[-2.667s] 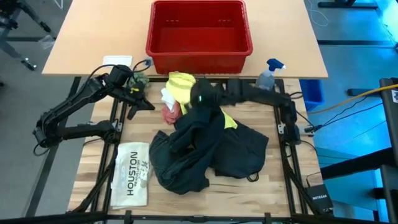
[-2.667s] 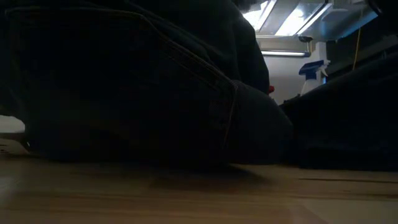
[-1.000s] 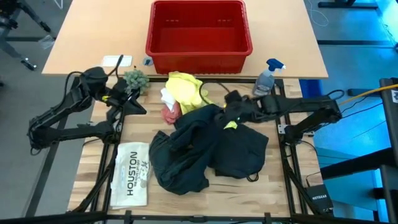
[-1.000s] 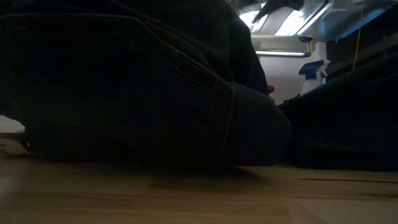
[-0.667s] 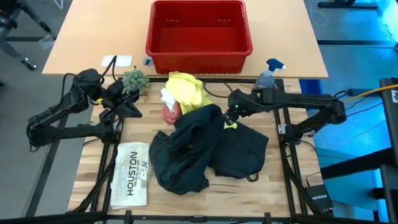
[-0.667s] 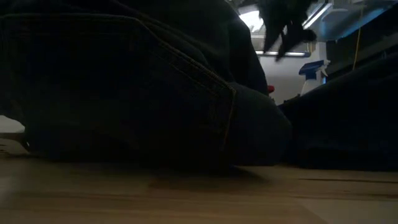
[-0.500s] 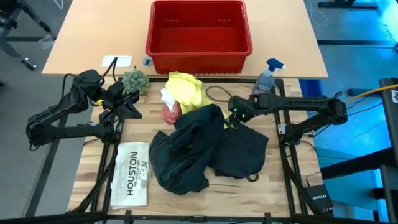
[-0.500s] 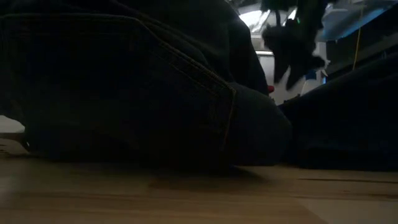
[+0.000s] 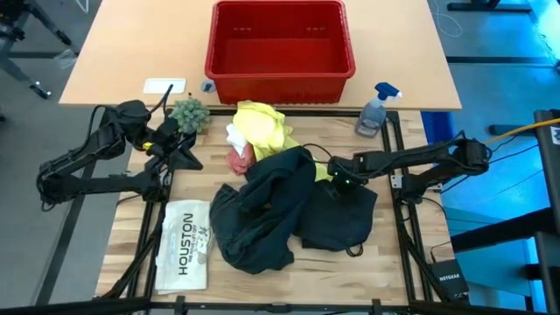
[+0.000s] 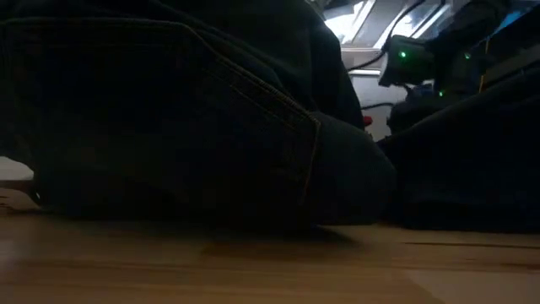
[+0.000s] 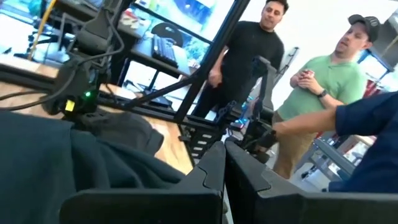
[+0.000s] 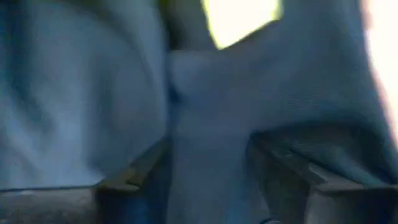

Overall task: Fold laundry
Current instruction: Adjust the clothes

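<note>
The right gripper [image 9: 339,181], fingers spread, presses down into the black trousers [image 9: 289,214], whose heap spreads beneath and to its left; the yellow T-shirt [image 9: 262,122] lies just beyond, while the left gripper [image 9: 185,157], pressed together, hovers well apart

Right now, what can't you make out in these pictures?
- Low view: the bunched black trousers block nearly the whole table.
- Right wrist view: blurred dark cloth fills it; whether the right gripper touches it is unclear.
- High view: most of the small pink cloth lies under the bright yellow T-shirt.
</note>
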Tool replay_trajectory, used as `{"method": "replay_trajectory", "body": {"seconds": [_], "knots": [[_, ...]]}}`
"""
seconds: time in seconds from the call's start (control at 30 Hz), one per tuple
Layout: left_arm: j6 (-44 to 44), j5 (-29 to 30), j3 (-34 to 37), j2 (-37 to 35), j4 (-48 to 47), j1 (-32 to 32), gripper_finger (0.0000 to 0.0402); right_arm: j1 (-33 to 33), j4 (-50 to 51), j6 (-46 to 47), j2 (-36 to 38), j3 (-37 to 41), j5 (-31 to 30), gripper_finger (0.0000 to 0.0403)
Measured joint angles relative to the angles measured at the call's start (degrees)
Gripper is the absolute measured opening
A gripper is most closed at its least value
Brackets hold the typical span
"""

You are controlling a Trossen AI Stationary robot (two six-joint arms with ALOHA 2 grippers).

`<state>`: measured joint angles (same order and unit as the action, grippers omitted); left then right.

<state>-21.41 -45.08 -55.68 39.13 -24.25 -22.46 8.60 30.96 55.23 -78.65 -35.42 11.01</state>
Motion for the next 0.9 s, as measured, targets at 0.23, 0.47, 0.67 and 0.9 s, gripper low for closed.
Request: {"method": "replay_trajectory", "body": {"seconds": [0.23,0.47,0.67,0.9], "knots": [[1.2,2.6,0.0,0.0,-0.4,0.0,0.0000,0.1,-6.0,2.5,1.4,-3.2,-3.7,0.0017],[4.6,6.1,0.0,0.0,-0.5,0.0,0.0000,0.8,-1.6,-1.2,6.1,-17.1,-16.2,0.0001],[7.5,8.5,0.0,1.0,-0.4,0.0,0.0000,4.7,4.4,-13.2,6.3,-36.5,-25.4,0.0000],[8.9,9.0,0.0,4.1,-0.6,0.0,0.0000,10.9,-2.7,-28.6,2.9,-58.3,-27.9,0.0000]]}}
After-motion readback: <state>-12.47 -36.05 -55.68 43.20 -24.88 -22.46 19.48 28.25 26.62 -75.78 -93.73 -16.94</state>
